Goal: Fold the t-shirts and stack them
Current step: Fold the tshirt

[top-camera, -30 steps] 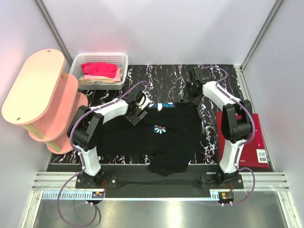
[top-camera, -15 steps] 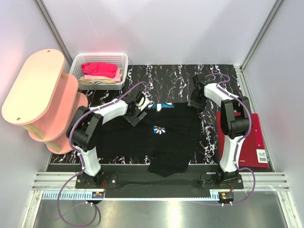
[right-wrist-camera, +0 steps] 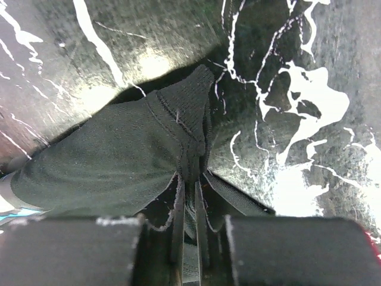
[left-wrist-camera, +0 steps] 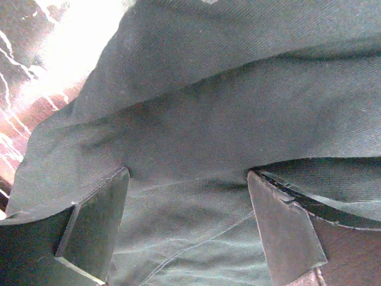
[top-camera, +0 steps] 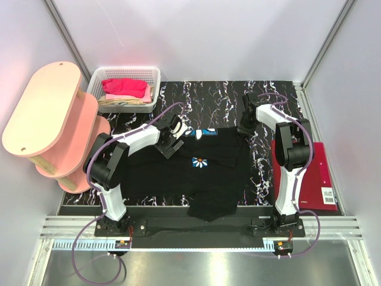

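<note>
- Right gripper (right-wrist-camera: 189, 176): all but shut, pinching a small hemmed peak of cloth at the far right corner of the black t-shirt (top-camera: 202, 173); only the very tip between the fingers.
- Left gripper (left-wrist-camera: 187, 177): wide open, fingers either side of a raised fold near the shirt's far left shoulder; grips nothing; touching the cloth or just above it, cannot tell.
- Black t-shirt: spread over the middle of the marbled table (top-camera: 208, 95), daisy print (top-camera: 200, 161) facing up, a bunched lobe of hem reaching over the near edge.
- Most likely failure: losing the corner from the right pinch on any lift or pull, because so little cloth sits between the fingers.
- Next risk: a lopsided drag. With one side gripped and the other free, pulling would probably skew and wrinkle the shirt instead of laying a clean fold.
- On the left: closing over that raised fold could catch two layers at once, or only a loose ridge, and spoil the fold line.
- At the near edge: the overhanging lobe could snag or slide further off under a pull.
- Further out: dark red book or folder (top-camera: 324, 170) flat just beside the right arm; could be nudged by a swinging elbow.
- Far left corner: pink t-shirt (top-camera: 125, 87) in the white basket (top-camera: 156, 83), well apart, unlikely to be disturbed.
</note>
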Controlling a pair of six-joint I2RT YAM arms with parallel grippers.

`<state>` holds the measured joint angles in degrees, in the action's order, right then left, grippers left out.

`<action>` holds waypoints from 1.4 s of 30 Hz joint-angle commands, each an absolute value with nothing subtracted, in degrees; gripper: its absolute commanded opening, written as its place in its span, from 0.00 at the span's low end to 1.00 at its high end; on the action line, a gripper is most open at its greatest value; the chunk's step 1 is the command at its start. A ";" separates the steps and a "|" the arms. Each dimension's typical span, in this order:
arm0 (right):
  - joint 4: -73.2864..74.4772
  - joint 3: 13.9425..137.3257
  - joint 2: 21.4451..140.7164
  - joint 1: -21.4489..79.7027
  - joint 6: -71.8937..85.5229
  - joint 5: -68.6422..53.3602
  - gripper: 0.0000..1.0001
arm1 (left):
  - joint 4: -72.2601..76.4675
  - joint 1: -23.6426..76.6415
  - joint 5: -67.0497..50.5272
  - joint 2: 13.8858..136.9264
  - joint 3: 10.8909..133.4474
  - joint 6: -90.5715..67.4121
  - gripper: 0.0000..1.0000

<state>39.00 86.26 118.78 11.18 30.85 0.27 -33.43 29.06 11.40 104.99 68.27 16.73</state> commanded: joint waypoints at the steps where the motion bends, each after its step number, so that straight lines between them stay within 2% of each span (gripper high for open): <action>1: 36.47 88.42 118.57 10.64 30.67 0.18 0.12 | -36.21 28.83 9.93 104.41 67.94 17.23 0.86; 15: 38.49 92.81 120.05 5.10 28.56 4.92 0.12 | -36.30 28.83 10.37 103.63 67.32 17.75 0.86; 20: 40.86 99.29 125.41 3.25 27.07 7.38 0.43 | -36.39 28.83 10.46 103.54 67.50 18.10 0.86; 22: 43.05 102.20 128.13 2.64 26.63 6.68 0.58 | -36.65 28.83 10.46 103.62 67.67 18.11 0.86; 23: 43.68 104.39 128.75 2.64 26.46 6.59 0.71 | -36.65 28.83 10.46 103.62 67.76 18.11 0.86; 26: 44.39 104.07 127.63 3.07 26.19 7.46 0.75 | -36.83 28.92 10.37 103.62 67.85 18.10 0.86; 30: 44.38 100.12 121.04 5.79 24.35 17.72 0.83 | -36.91 28.92 10.11 103.45 67.85 17.93 0.86; 36: 44.91 96.33 110.40 13.26 23.38 25.04 0.85 | -37.53 28.92 9.93 103.19 68.47 17.49 0.86; 38: 44.83 96.15 107.67 16.16 23.99 21.73 0.85 | -37.97 28.92 10.11 102.83 68.99 17.58 0.86; 39: 44.48 95.98 107.14 16.69 24.34 14.14 0.85 | -38.14 28.92 10.54 102.31 69.17 17.67 0.86; 42: 43.86 95.63 107.14 17.05 26.45 3.64 0.85 | -39.28 28.65 10.64 100.12 70.75 18.37 0.87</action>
<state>44.69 95.66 109.56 15.99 24.71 14.90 -35.55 29.17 10.11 104.57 68.31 16.82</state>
